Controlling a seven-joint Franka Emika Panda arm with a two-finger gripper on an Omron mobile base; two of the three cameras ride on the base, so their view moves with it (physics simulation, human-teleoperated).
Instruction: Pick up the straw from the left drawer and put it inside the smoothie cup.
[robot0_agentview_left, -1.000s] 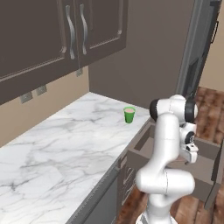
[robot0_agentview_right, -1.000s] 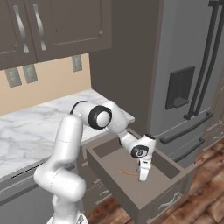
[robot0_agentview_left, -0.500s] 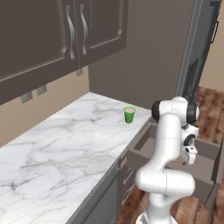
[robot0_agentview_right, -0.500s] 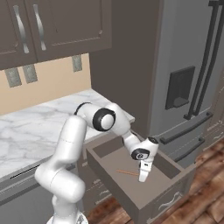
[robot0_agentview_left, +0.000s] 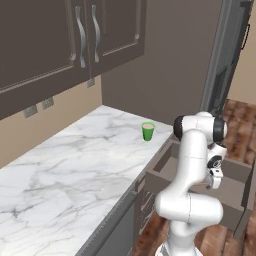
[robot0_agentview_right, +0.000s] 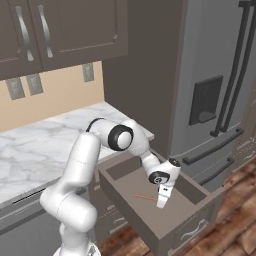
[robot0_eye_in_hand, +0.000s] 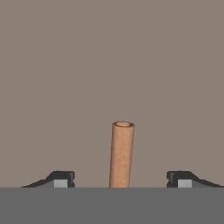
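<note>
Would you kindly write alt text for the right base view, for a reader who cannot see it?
A white robot arm reaches down into the open left drawer, its gripper low over the floor beside the thin orange straw lying flat there. A marble counter stands behind, a grey refrigerator to the right.

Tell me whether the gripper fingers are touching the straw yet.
Apart. In the hand view the straw lies on the left drawer floor midway between the fingertips, with bare floor on both sides; the gripper is open.
</note>
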